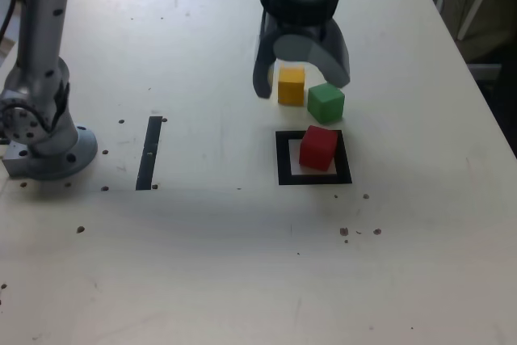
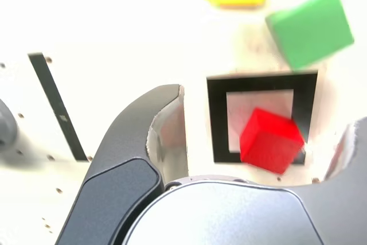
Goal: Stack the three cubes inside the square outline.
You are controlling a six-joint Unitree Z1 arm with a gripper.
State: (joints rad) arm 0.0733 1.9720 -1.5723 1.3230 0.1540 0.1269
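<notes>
Three cubes are looking stiff and light; I'd be pinching the red cube (image 1: 317,149) by opposite side faces. Gripper (image 1: 303,86)'s sitting wide apart, holding nothing.

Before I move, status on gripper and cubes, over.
Gripper open, holding nothing. Red cube at the square outline, sitting askew; yellow cube and green cube unstacked, outside it. Nothing seen blocking the red cube.
</notes>
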